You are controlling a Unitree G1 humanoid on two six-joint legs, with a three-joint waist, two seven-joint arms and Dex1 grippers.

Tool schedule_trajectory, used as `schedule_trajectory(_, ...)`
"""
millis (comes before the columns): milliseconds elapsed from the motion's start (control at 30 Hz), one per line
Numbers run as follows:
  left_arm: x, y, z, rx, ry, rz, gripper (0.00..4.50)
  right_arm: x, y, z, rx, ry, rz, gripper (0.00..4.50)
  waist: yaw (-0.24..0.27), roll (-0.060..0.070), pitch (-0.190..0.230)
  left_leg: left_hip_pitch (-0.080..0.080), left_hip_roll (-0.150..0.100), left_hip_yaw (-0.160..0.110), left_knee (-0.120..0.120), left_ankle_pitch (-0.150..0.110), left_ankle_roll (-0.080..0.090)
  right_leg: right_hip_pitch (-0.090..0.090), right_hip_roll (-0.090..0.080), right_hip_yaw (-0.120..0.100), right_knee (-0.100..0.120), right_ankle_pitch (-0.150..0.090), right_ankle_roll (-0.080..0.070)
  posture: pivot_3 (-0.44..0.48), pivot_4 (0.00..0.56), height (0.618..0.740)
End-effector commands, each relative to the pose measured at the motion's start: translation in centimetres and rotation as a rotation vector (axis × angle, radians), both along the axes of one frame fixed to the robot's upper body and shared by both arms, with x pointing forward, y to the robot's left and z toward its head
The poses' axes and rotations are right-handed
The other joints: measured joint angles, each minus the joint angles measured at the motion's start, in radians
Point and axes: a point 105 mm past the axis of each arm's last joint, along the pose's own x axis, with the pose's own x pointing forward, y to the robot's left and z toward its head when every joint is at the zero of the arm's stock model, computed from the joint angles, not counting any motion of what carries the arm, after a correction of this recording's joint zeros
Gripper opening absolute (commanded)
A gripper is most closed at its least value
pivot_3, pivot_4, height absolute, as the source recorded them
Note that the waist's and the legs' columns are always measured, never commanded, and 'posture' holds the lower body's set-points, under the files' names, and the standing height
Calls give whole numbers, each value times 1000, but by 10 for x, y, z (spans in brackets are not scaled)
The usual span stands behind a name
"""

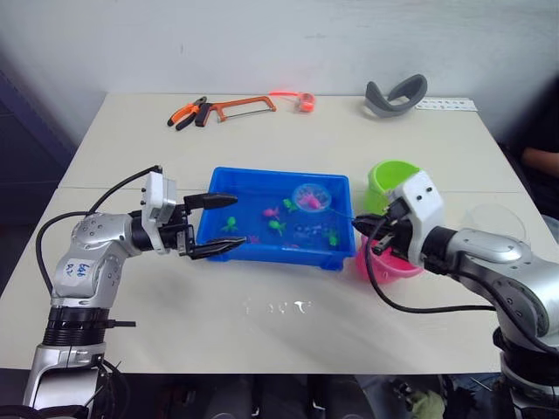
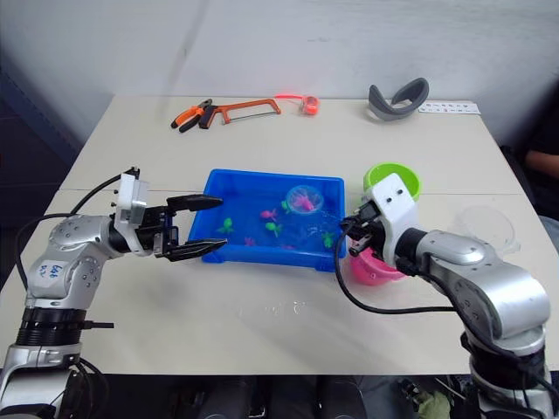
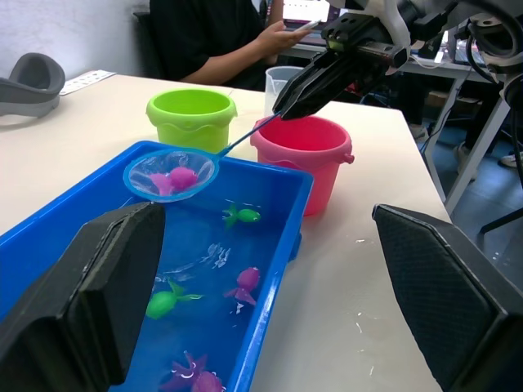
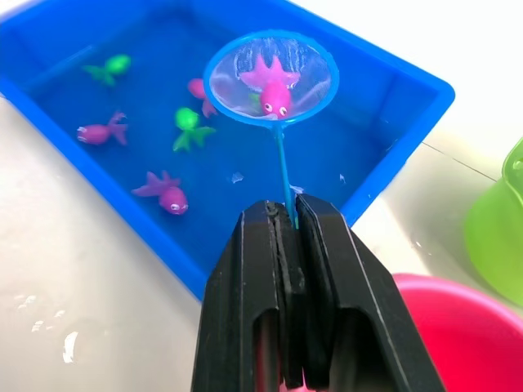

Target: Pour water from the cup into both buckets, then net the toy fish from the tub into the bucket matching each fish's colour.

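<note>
The blue tub (image 1: 279, 174) sits mid-table with water and several green (image 4: 186, 122) and pink toy fish (image 4: 167, 192) in it. My right gripper (image 4: 290, 214) is shut on the thin handle of a small blue net (image 1: 310, 196), held over the tub's right part with a pink fish (image 4: 270, 82) in its mesh. The pink bucket (image 1: 389, 262) is just under my right gripper, and the green bucket (image 1: 390, 179) stands behind it. Further right stands the clear cup (image 1: 496, 223). My left gripper (image 1: 238, 223) is open at the tub's left end, holding nothing.
A hacksaw (image 1: 240, 106), pliers (image 1: 185, 113) and a grey headband-like piece (image 1: 397, 94) lie at the table's far edge. Water drops (image 1: 279, 305) spot the table in front of the tub. A seated person (image 3: 221, 41) is beyond the table's right end.
</note>
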Motion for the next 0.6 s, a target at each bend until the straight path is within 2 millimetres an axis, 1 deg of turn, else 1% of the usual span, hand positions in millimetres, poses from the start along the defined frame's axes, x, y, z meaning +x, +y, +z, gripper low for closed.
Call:
schedule_trajectory(33,-2,-3,11,-24,-35,-34,4421,-16,-8,26,-5,-163,62,0,2,0,0,0,0,0,0,0,0,0,0,0,0,0,0,0,150,740)
schedule_trajectory(133,-3,-8,16,-45,-37,-63,4421,-27,-20,31,-30,-220,74,0,6,0,0,0,0,0,0,0,0,0,0,0,0,0,0,0,150,740)
schedule_trajectory(200,-5,-13,17,-49,-38,-90,4421,-35,-32,36,-21,-246,38,0,9,0,0,0,0,0,0,0,0,1,1,0,0,0,0,0,150,740)
schedule_trajectory(333,-5,-30,20,-68,-36,-153,4421,-58,-56,40,-68,-268,1,0,21,0,0,1,0,0,0,0,0,1,1,0,0,0,0,0,150,740)
schedule_trajectory(400,-5,-42,20,-85,-28,-194,4421,-72,-74,37,-130,-283,-54,0,23,0,0,1,0,0,0,0,0,1,1,0,0,0,0,0,150,740)
schedule_trajectory(467,-5,-48,21,-96,-23,-218,4421,-80,-82,34,-164,-294,-80,0,31,0,0,1,0,0,1,0,0,2,3,0,0,0,0,0,150,740)
schedule_trajectory(533,-6,-54,22,-104,-22,-243,4421,-87,-91,30,-157,-293,-122,0,38,0,0,1,-1,-1,1,0,1,3,3,0,-1,0,1,0,150,740)
schedule_trajectory(567,-6,-60,22,-107,-23,-265,4421,-92,-98,26,-189,-303,-149,0,34,0,0,2,-1,0,1,0,1,3,4,0,-2,1,2,0,150,740)
schedule_trajectory(600,-6,-65,22,-110,-23,-285,4421,-96,-108,24,-267,-346,-188,0,33,0,0,3,-1,1,1,0,1,4,4,1,-1,1,2,0,150,740)
